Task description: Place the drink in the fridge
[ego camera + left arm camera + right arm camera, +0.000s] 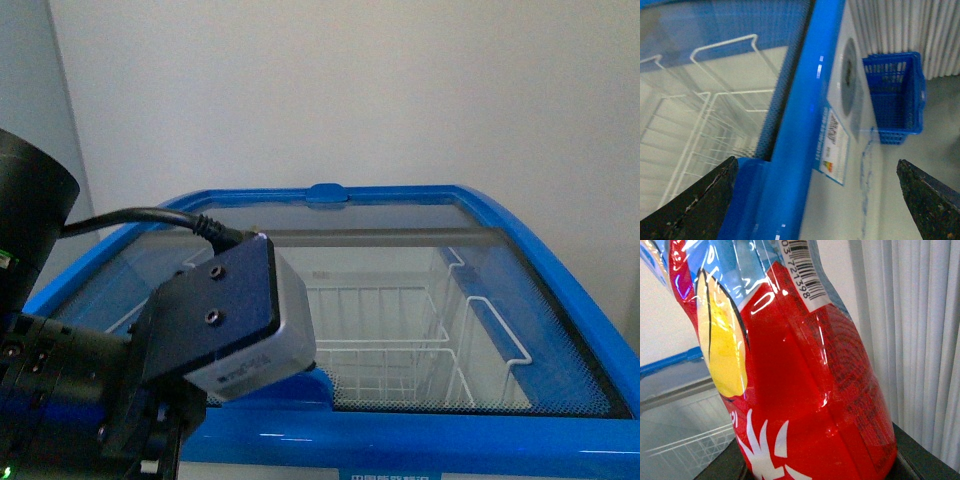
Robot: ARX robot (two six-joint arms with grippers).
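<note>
**While my right gripper is carrying the drink, my left is hanging spread above the fridge rim**

As the right wrist view shows, my right gripper [820, 474] is pinching the lower body of the drink [790, 390], a bottle in glossy red film with a yellow motif and a barcode. My left gripper [810, 200] is hanging with its dark fingertips [690, 205] spread wide and nothing between them, above the blue rim [805, 115] of the fridge [450, 435]. I am judging the drink to be near the fridge but outside it, not yet over the wire baskets [390, 340].

I am seeing three hazards. The slick film may be letting the bottle slide or twist in the jaws during a fast swing. The glass lid [400, 215] may be covering part of the opening, and I cannot tell how much is free, so a misplaced descent would be knocking the bottle on glass or rim. My left arm, with its wrist camera [240, 320] looming over the near left corner, is lying in a possible path of the right.

The fridge is standing on a grey floor [940, 135] before a plain pale wall [350, 90]. A blue shopping basket [895, 95] is sitting on the floor beside it, and a white pleated curtain [910, 340] is hanging nearby.
</note>
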